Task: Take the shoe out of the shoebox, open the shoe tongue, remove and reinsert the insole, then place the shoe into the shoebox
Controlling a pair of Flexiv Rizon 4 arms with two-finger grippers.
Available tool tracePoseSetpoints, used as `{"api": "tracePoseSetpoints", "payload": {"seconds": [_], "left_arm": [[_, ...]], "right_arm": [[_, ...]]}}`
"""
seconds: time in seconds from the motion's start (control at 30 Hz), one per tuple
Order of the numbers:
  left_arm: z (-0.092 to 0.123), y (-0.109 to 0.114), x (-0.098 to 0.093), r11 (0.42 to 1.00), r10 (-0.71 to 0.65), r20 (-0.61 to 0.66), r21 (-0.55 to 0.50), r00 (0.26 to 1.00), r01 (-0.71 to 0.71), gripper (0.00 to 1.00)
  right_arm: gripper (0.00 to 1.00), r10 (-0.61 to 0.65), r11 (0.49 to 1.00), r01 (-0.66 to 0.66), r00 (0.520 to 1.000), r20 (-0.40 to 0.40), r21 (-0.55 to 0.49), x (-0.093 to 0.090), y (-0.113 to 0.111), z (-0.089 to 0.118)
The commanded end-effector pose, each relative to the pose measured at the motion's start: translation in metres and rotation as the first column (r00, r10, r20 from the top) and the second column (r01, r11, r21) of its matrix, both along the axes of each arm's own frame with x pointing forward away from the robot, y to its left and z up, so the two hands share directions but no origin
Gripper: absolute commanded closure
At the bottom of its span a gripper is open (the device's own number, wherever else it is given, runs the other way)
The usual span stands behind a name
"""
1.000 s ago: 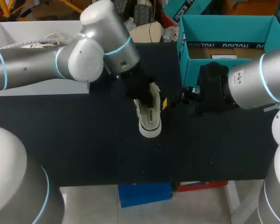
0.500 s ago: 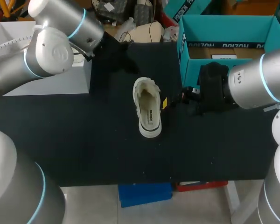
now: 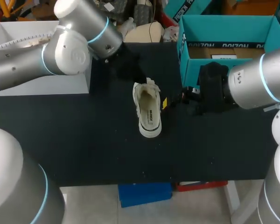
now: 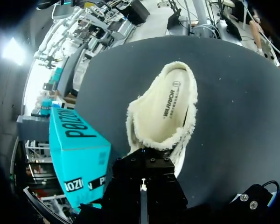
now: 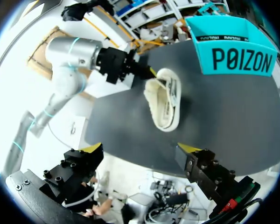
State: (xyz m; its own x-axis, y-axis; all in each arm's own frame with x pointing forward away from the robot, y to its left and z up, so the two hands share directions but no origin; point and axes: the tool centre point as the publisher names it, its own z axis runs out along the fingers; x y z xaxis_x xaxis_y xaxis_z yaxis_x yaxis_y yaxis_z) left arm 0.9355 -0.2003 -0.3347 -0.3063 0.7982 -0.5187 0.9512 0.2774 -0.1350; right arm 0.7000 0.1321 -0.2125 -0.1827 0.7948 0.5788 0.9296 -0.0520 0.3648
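A cream slip-on shoe (image 3: 147, 109) lies on the black table (image 3: 84, 140), its opening facing up and the printed insole (image 4: 170, 100) showing inside. My left gripper (image 3: 130, 70) hangs shut just behind the shoe's fuzzy far rim (image 4: 154, 142); I see nothing held in it. Its yellow tip (image 5: 151, 71) shows right beside that rim. To the shoe's right my right gripper (image 3: 173, 101) stands open, fingers wide apart (image 5: 141, 149) and empty, with the shoe (image 5: 164, 105) ahead of it. The teal shoebox (image 3: 228, 46) stands open at the back right.
A white bin (image 3: 42, 74) stands at the back left, under my left arm. The shoebox (image 5: 233, 51) is close behind my right arm. Bare black tabletop lies in front of the shoe, up to the near edge.
My left arm lifted off the shoe and swung away to the back left, then came back toward the shoe's far end. The shoe and the right arm have stayed put.
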Motion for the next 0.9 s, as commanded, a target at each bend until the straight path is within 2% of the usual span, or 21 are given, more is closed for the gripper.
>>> {"api": "tracePoseSetpoints", "payload": {"seconds": [0.03, 0.17, 0.4, 0.47, 0.57, 0.67, 0.7, 0.73, 0.8, 0.9], "left_arm": [[-0.017, 0.004, -0.01, 1.0, 0.008, -0.018, 0.005, 1.0, -0.008, 1.0], [-0.025, 0.007, -0.026, 1.0, -0.002, -0.04, 0.001, 0.999, 0.002, 1.0], [-0.042, 0.004, -0.036, 1.0, -0.012, -0.074, 0.007, 0.997, 0.013, 1.0], [-0.036, 0.003, -0.037, 1.0, -0.02, -0.068, 0.005, 0.998, 0.021, 1.0], [-0.014, 0.004, -0.036, 0.999, -0.051, -0.026, 0.011, 0.998, 0.052, 1.0], [0.007, 0.01, -0.04, 0.993, -0.104, -0.004, 0.061, 0.995, 0.104, 1.0], [0.012, 0.012, -0.041, 0.99, -0.124, 0.005, 0.075, 0.992, 0.123, 0.97], [0.016, 0.014, -0.042, 0.985, -0.145, 0.008, 0.096, 0.989, 0.144, 0.83], [0.021, 0.018, -0.045, 0.975, -0.189, 0.013, 0.124, 0.982, 0.186, 0.69], [0.023, 0.026, -0.048, 0.955, -0.231, 0.035, 0.2, 0.972, 0.22, 0.57]], "right_arm": [[0.0, -0.002, 1.0, 0.002, 1.0, 0.0, -0.003, 0.0, 0.002, 0.0], [0.0, -0.002, 1.0, 0.002, 1.0, 0.0, -0.003, 0.0, 0.002, 0.0], [0.0, -0.002, 1.0, 0.002, 1.0, 0.0, -0.003, 0.0, 0.002, 0.0], [0.0, -0.002, 1.0, 0.002, 1.0, 0.0, -0.003, 0.0, 0.002, 0.0], [0.0, -0.002, 1.0, 0.002, 1.0, 0.0, -0.003, 0.0, 0.002, 0.0], [0.0, -0.002, 1.0, 0.002, 1.0, 0.0, -0.003, 0.0, 0.002, 0.0], [0.0, -0.002, 1.0, 0.002, 1.0, 0.0, -0.003, 0.0, 0.002, 0.0], [0.0, -0.002, 1.0, 0.002, 1.0, 0.0, -0.003, 0.0, 0.002, 0.0], [0.0, -0.002, 1.0, 0.002, 1.0, 0.0, -0.003, 0.0, 0.002, 0.0], [0.0, -0.002, 1.0, 0.002, 1.0, 0.0, -0.003, 0.0, 0.002, 0.0]]}}
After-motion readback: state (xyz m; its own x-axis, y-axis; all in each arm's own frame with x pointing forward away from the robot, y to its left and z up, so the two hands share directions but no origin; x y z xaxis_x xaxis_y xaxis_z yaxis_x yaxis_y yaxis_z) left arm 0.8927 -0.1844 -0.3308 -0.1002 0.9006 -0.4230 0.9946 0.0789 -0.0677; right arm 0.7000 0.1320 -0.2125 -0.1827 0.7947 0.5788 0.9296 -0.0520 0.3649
